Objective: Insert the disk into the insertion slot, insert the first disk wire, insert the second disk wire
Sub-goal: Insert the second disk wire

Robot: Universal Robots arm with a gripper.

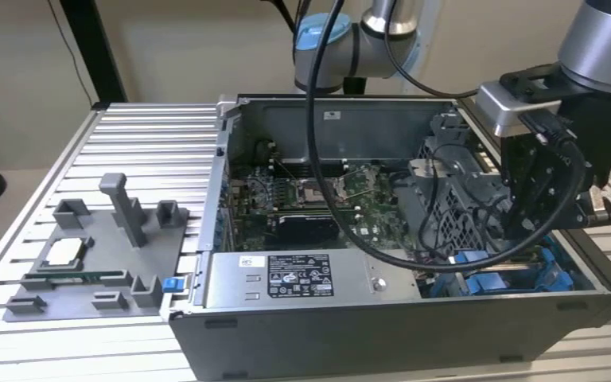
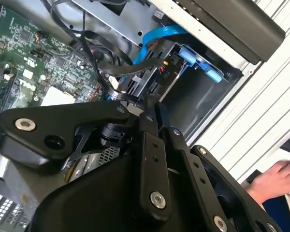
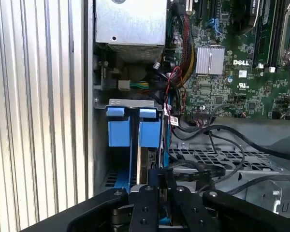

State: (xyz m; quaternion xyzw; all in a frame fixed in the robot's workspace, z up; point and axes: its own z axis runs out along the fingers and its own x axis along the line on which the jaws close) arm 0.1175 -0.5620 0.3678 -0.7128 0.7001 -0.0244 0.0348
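While the gripper [image 3: 157, 186] hangs low inside the open computer case [image 1: 391, 334], the insertion slot [image 3: 135, 125] with its blue parts sits just beyond its tips; whether they pinch anything, I cannot tell.

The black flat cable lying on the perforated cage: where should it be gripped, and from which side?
Probably the thicker end of the black flat cable, near the gripper, pinched from above: it lies flat on the perforated cage, open upward, and the rest looks limp.

gripper [image 2: 152, 104] over blue-edged insertion slot [image 2: 193, 92]
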